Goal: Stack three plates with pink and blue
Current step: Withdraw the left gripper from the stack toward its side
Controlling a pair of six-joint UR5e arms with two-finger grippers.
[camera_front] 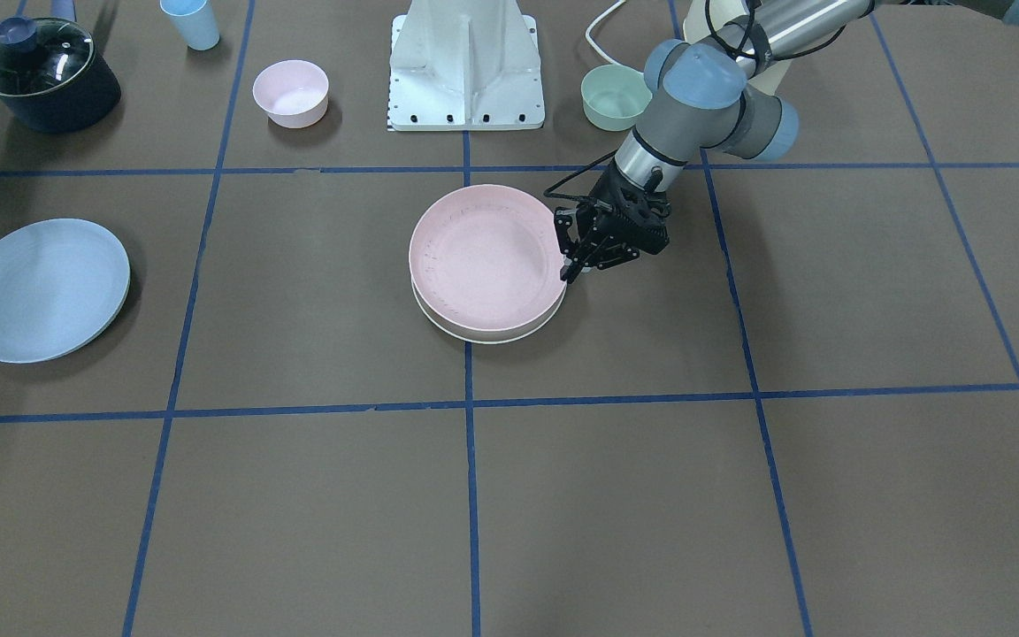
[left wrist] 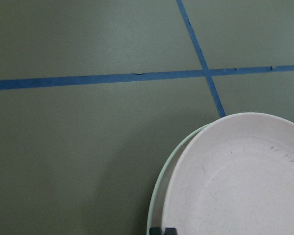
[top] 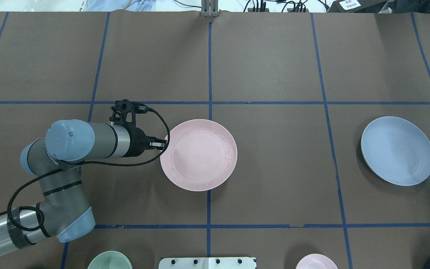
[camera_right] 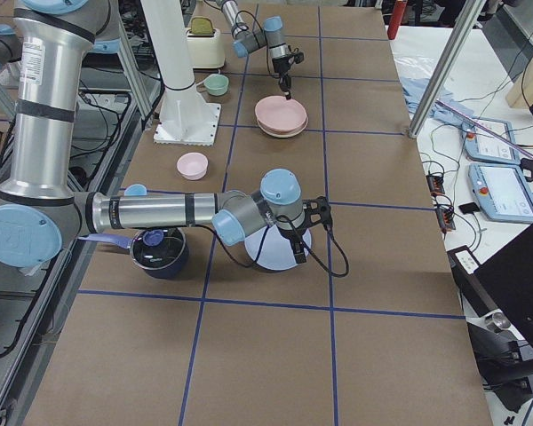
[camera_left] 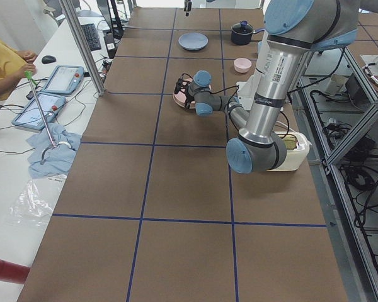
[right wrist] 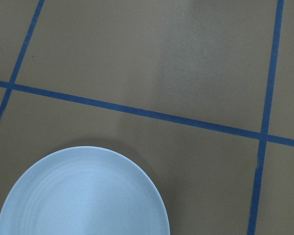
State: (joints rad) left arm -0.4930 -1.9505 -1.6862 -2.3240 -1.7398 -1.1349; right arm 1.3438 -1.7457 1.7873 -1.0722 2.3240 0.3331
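Note:
The pale pink plate [camera_front: 487, 261] is held just above the cream-white plate [camera_front: 474, 337] at the table's middle, slightly offset, so the cream rim shows along one side. My left gripper [camera_front: 573, 265] is at the pink plate's rim on the robot's left side, its fingertips [left wrist: 162, 230] close together on that rim. The light blue plate [top: 398, 155] lies alone on the robot's right and fills the lower left of the right wrist view [right wrist: 83, 196]. My right gripper [camera_right: 299, 247] hangs beside the blue plate; I cannot tell whether it is open.
A small pink bowl [camera_front: 290, 93], a small green bowl [camera_front: 613, 97], a dark lidded pot [camera_front: 45, 75] and a light blue cup [camera_front: 191, 22] stand along the robot's side, around the white base [camera_front: 465, 71]. Blue tape lines grid the brown table.

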